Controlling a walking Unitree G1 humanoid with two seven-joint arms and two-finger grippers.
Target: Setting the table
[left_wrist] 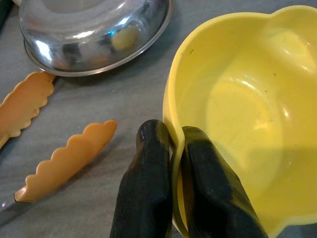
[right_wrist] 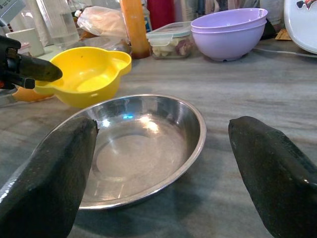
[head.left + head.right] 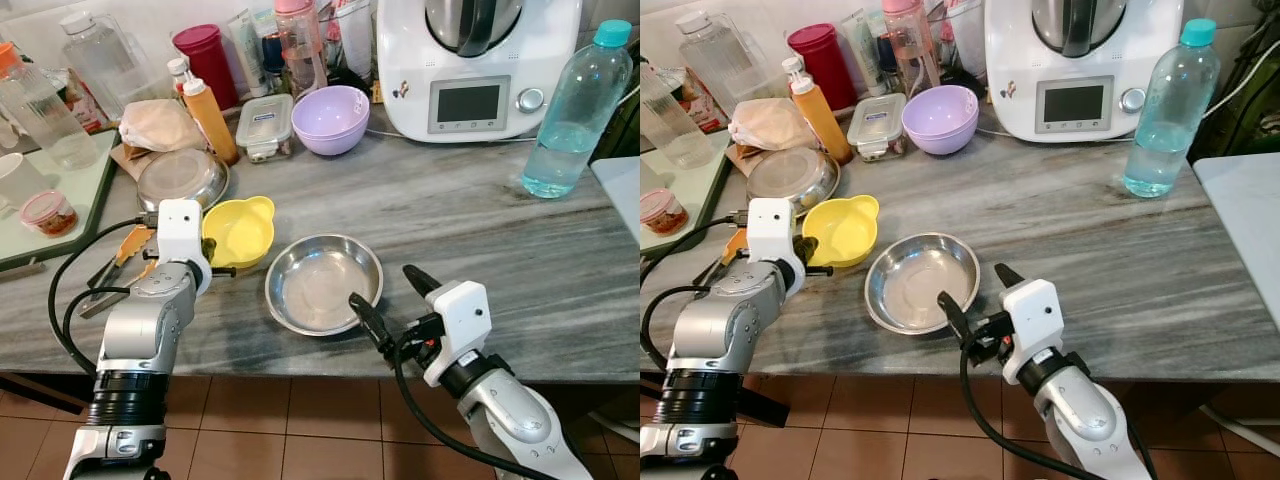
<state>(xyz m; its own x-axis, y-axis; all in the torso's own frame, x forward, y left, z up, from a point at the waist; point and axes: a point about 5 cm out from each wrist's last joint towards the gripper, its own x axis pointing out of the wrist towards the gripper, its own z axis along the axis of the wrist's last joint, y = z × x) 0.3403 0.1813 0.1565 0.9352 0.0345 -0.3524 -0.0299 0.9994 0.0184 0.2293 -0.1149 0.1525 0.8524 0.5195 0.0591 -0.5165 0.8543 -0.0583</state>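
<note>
- L gripper [image 1: 171, 148] fingers pinched tight on the rim of the yellow bowl [image 3: 240, 230], one finger inside the wall, one outside; bowl sits on the countertop [image 3: 480, 220] around the middle of its depth, toward the left.
- R gripper [image 3: 390, 295] fingers spread wide, holding nothing; they hang at the front edge of the counter, just at the near rim of the steel bowl [image 3: 322, 283]. Left finger looks to be at or over the rim, contact can't tell.
- Steel bowl is empty, upright, mid-front of counter, just right of the yellow bowl; the two look nearly touching.
- Orange-tipped tongs [image 1: 59, 158] lie flat on the counter beside the yellow bowl, toward the left edge.
- Upside-down steel bowl [image 3: 182, 178] sits behind the yellow bowl, near it.
- Behind that: crumpled paper bag [image 3: 158, 125], orange squeeze bottle [image 3: 210, 118] w/ white cap.
- Glass container [image 3: 266, 127] w/ clip lid and lilac bowls [image 3: 330, 118], stacked, stand mid-back of counter.
- White kitchen machine [image 3: 478, 65] w/ screen and knob at the back edge, right of centre.
- Water bottle [image 3: 577, 110] w/ teal cap, partly filled, upright toward the right edge.
- Red canister [image 3: 205, 60], clear jars and tubes along the back-left.
- Green tray [image 3: 60, 215] at the left edge carries a small lidded tub [image 3: 48, 212] and a white cup [image 3: 15, 178].
</note>
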